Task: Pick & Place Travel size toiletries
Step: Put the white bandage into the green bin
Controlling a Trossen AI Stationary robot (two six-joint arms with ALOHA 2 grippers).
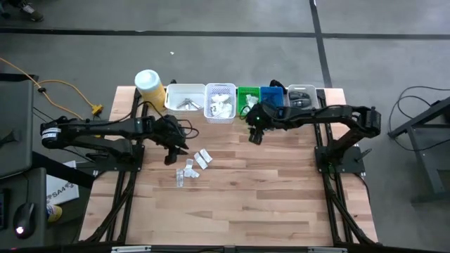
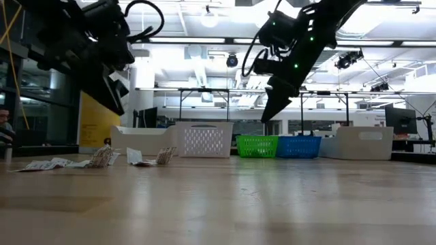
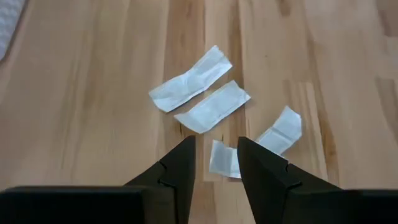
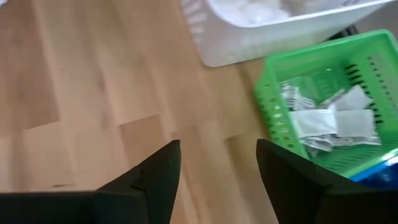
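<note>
Several small white sachets (image 1: 191, 166) lie flat on the wooden table a little left of centre; the left wrist view shows them as two long sachets (image 3: 200, 93) and two more (image 3: 283, 132) nearer the fingers. My left gripper (image 1: 174, 156) hangs open just above and left of them, touching nothing. My right gripper (image 1: 254, 135) is open and empty, above the table just in front of the green basket (image 1: 247, 99), which holds more sachets (image 4: 329, 121).
A row of bins stands along the far edge: a white tub (image 1: 184, 97), a white lattice basket (image 1: 220, 102), the green basket, a blue basket (image 1: 272, 95), a clear tub (image 1: 302, 95). A yellow canister with a white lid (image 1: 149, 84) stands at the far left.
</note>
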